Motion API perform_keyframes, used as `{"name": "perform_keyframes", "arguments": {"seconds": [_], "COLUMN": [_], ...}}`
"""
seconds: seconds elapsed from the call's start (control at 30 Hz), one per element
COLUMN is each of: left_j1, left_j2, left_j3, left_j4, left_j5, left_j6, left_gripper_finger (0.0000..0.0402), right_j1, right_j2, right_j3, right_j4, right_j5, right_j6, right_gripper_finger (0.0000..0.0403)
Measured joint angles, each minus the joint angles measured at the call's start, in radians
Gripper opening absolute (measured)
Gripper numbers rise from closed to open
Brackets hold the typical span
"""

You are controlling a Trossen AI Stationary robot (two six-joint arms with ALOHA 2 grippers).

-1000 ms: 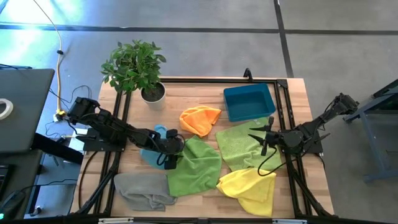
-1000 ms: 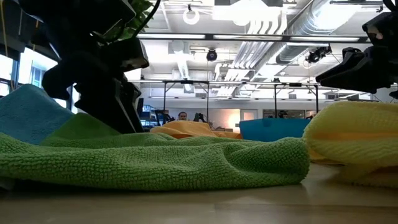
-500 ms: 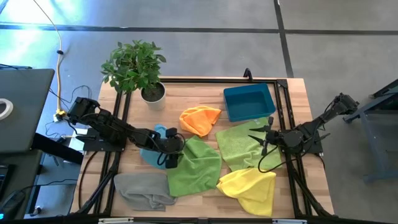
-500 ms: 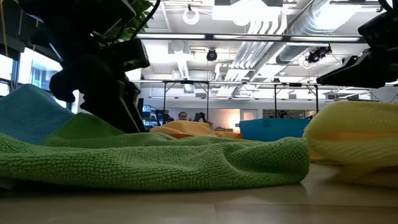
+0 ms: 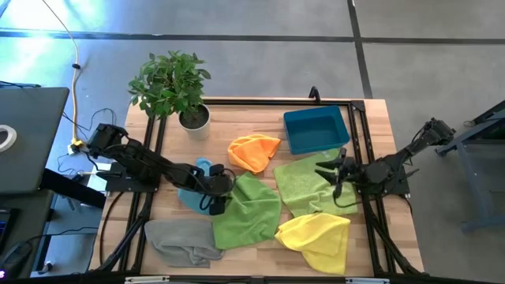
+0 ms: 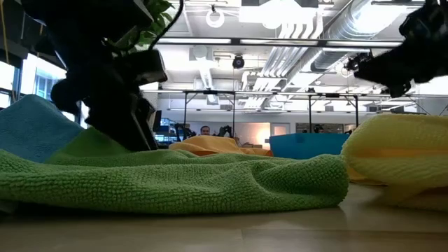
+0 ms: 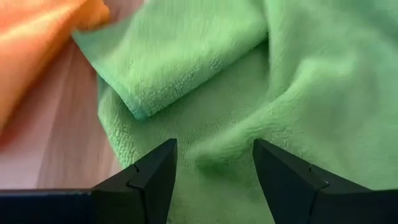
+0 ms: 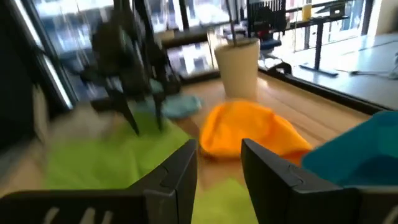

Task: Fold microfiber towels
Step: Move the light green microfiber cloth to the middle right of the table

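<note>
Six towels lie on the wooden table: orange (image 5: 254, 151), lime green (image 5: 304, 183), green (image 5: 248, 209), yellow (image 5: 316, 233), grey (image 5: 181, 241) and light blue (image 5: 192, 195). The green towel's left edge overlaps the light blue one. My left gripper (image 5: 217, 196) is open, pointing down at the green towel's left part (image 7: 211, 112), one finger on either side of a low ridge of cloth. My right gripper (image 5: 333, 172) is open and empty, held above the lime green towel and looking across at the orange towel (image 8: 249, 130). My left gripper has its open fingers (image 7: 155, 171) down at the green towel's left part, coming from above. Whether the fingertips touch the cloth, I cannot tell. The towel lies flat and slack on the table.
A rigid blue bin (image 5: 316, 128) stands at the far right. A potted plant (image 5: 172, 85) stands at the far left. The black frame rails (image 5: 359, 142) run along the table's sides. Bare wood shows at the near middle edge (image 6: 231, 231).
My right gripper has risen off the lime green towel and rolled, still pointing nearly level. The towels lie as they did.
</note>
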Motion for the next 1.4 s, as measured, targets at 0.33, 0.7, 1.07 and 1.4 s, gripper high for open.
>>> {"name": "perform_keyframes", "arguments": {"seconds": [0.33,0.7,1.07,1.4], "left_j1": [0.009,0.064,0.118,0.119], "left_j2": [0.188,0.288,0.293,0.294], "left_j3": [0.034,0.172,0.18,0.18], "left_j4": [0.248,0.254,0.248,0.247], "left_j5": [-0.042,-0.038,-0.038,-0.037], "left_j6": [0.076,0.219,0.21,0.21], "left_gripper_finger": [0.0203,0.0203,0.0203,0.0203], "right_j1": [0.0,0.0,-0.114,-0.232], "right_j2": [0.0,0.02,0.226,0.544], "right_j3": [0.0,0.0,0.024,0.189], "right_j4": [0.323,0.332,0.299,0.304], "right_j5": [0.005,0.078,-0.06,-0.105], "right_j6": [-0.05,0.028,0.255,0.23], "right_gripper_finger": [0.0116,0.0116,0.0116,0.0116]}}
